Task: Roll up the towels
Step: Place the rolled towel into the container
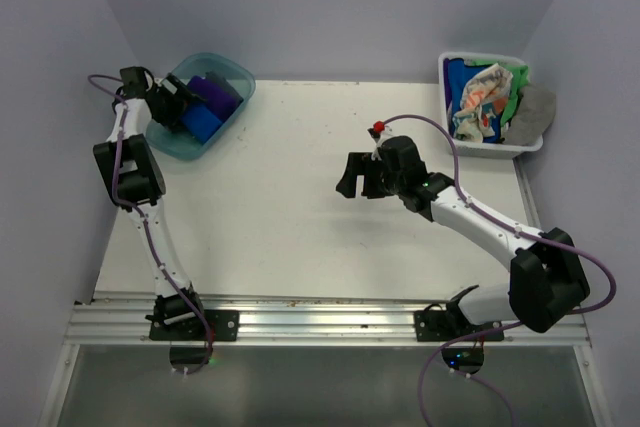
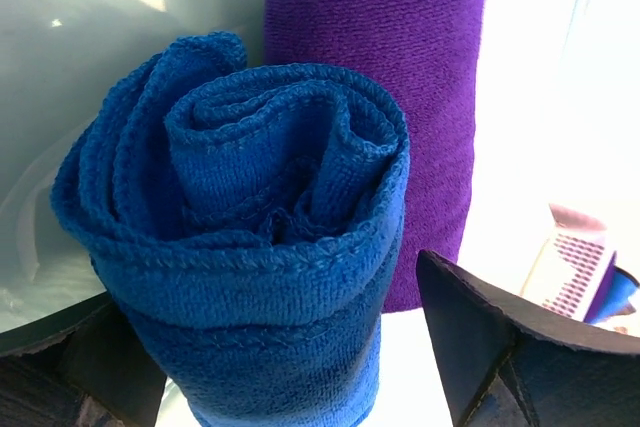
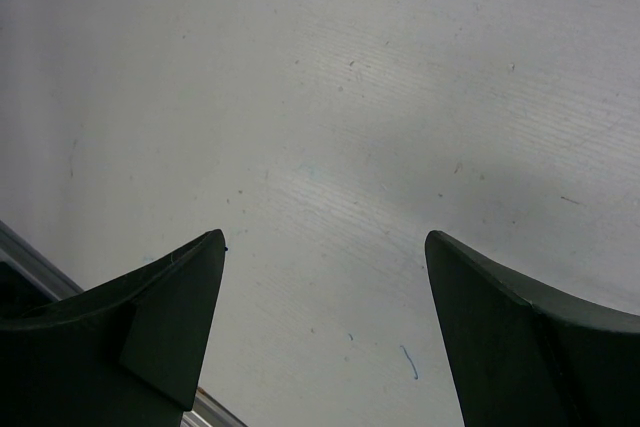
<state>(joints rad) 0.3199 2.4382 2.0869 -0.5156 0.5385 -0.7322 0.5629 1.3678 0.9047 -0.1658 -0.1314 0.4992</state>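
White tabletop separates a teal tub at the far left from a white basket at the far right, where the loose towels are heaped. Inside the tub the left hand stands open astride the rolled blue towel, set on its side beside the purple roll, probably so that finished rolls pack snugly. Over the middle, the right hand hovers open and holds nothing, seemingly ready for the next towel.

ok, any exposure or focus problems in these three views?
Left wrist: right side past the purple towel is blown out white; blue towel is sharp, its weave readable. Right wrist: flat, dim light on the table; fingers are near-black with little detail. Top view: even light, soft shadows, no glare.
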